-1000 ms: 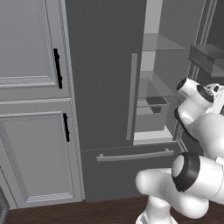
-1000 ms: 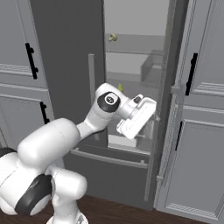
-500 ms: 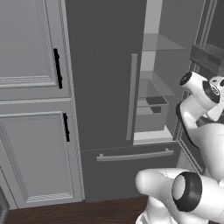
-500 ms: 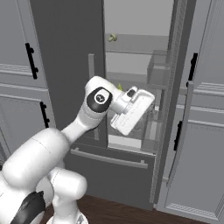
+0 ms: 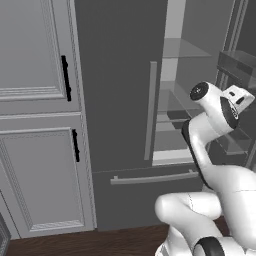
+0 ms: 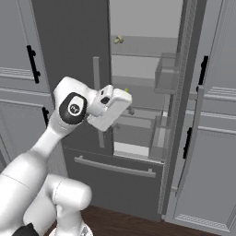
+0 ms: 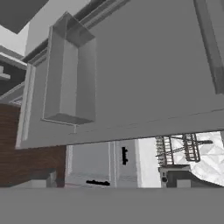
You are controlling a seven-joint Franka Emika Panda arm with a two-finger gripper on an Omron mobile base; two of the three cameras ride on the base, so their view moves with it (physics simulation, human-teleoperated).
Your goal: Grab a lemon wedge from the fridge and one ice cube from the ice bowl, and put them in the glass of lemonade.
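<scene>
The fridge [image 6: 138,92] is open; no wedge has been taken. The tool [image 6: 120,102], spread and empty, is held before its shelves.

Lemon wedge [image 6: 126,90] tiny, mostly behind the robot's hand.

A glossy white arm [image 6: 32,161] of rounded segments, with dark grey joint caps and a boxy white hand [image 6: 110,108].

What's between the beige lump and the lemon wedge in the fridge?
Right base view: the shelf under the beige lump, then bare back wall down to the lemon wedge.
</scene>
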